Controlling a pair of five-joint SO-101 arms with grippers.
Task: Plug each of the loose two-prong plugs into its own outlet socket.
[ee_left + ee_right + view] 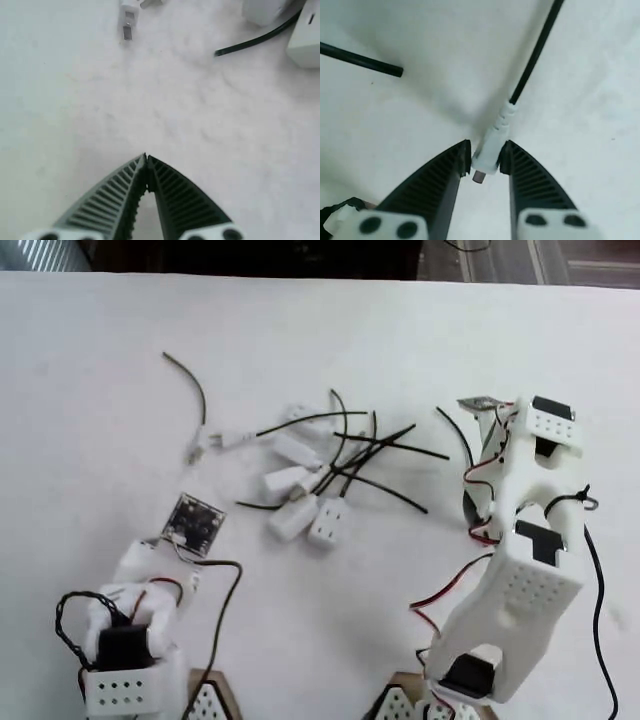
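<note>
Between the two grey ribbed fingers (442, 185) of the right claw (485, 146) sits a small white two-prong plug (499, 127) on a thin black cord (535, 55). This claw is clenched on the plug, with one finger on each side. A little metal prong (479, 176) pokes out of the plug, back toward the claw's wrist. Under the claw is the white desk (590, 100). Off to one side of this claw, the cut end of another black cord (362, 61) lies flat on the desk.

The left claw (146, 159) is clenched with nothing in it, and its finger tips touch each other over the desk. Well ahead of it a second white plug (128, 17) lies loose on the desk. Ahead and off to the other side is a square white plastic socket block (306, 40), with a black cord end (250, 42) just beside it.

Seen from high up, a bunch of white socket blocks (300, 502) and tangled black cords (370, 455) lies on the desk between the two arms.
</note>
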